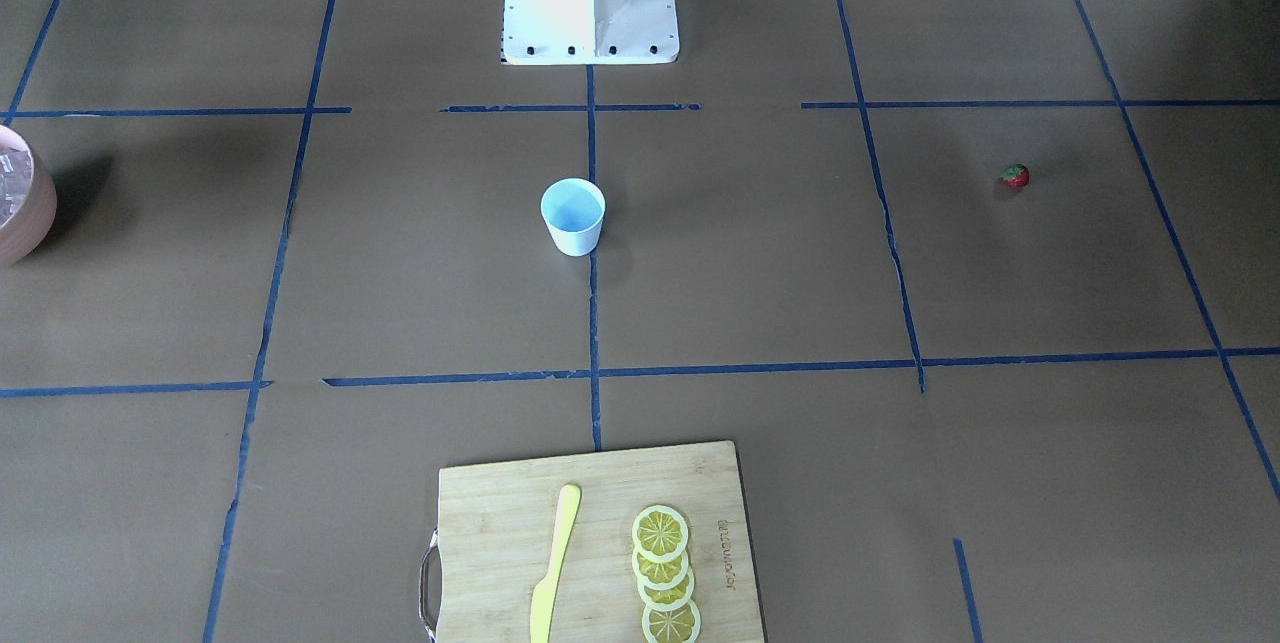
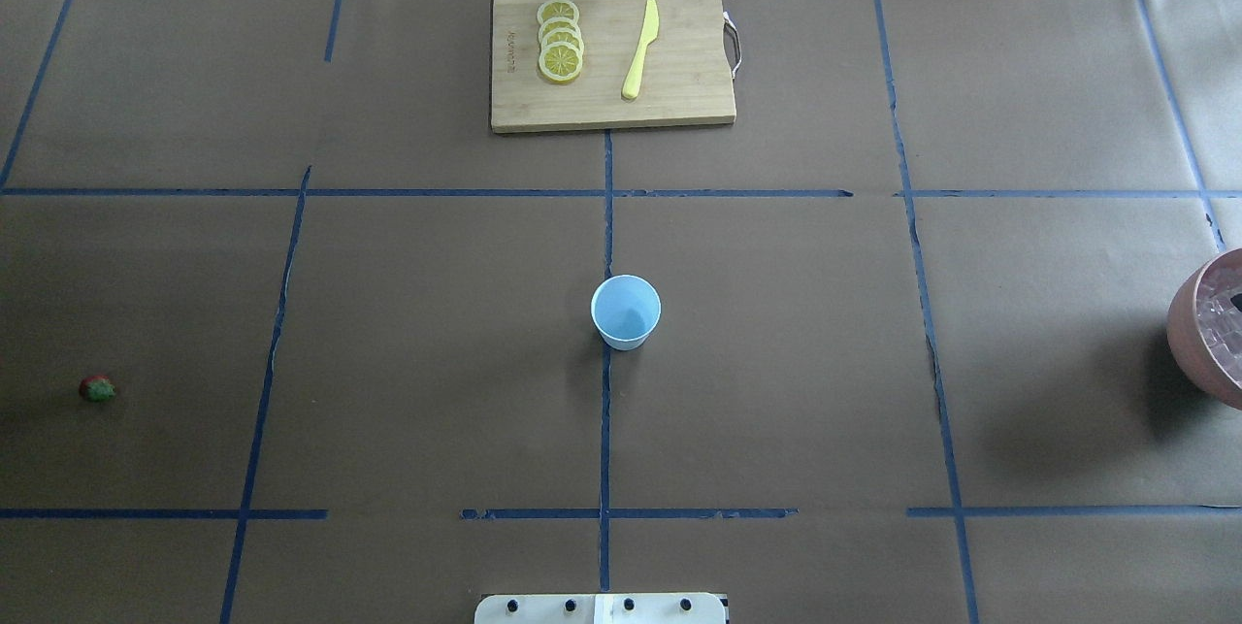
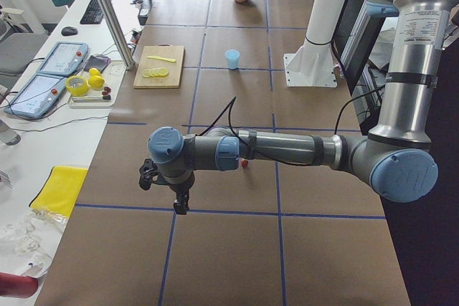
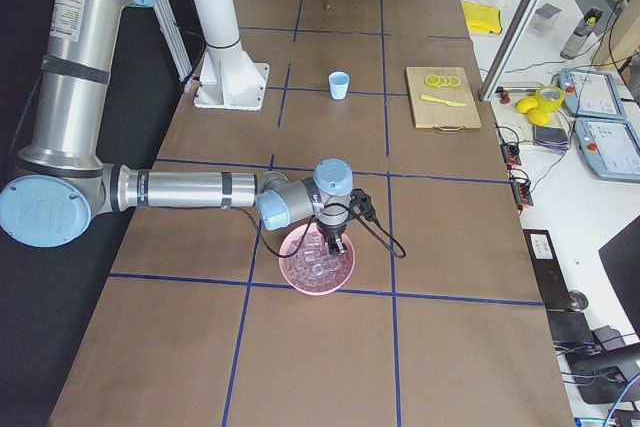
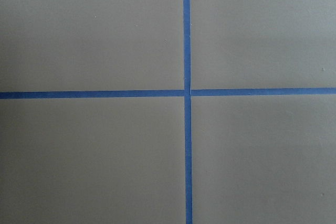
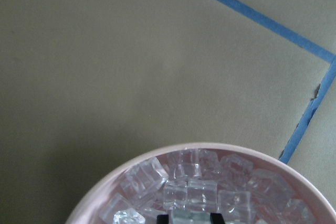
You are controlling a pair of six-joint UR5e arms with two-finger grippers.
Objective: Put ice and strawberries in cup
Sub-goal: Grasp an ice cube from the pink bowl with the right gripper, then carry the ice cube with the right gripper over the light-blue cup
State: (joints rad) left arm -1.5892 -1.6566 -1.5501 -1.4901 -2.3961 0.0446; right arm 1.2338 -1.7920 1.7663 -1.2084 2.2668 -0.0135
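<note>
Clear ice point(image 6: 194, 192) in pink bowl point(image 6: 210, 145), right jaws among top cubes.

Pale-blue cup point(image 2: 626, 312), clear ice point(image 6: 202, 195), seemingly green-topped red strawberry point(image 2: 96, 389)

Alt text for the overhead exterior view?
An empty pale-blue cup stands mid-table. A strawberry lies far left, a pink bowl of ice at the right edge, and a cutting board beyond holds lemon slices and a yellow knife.
</note>
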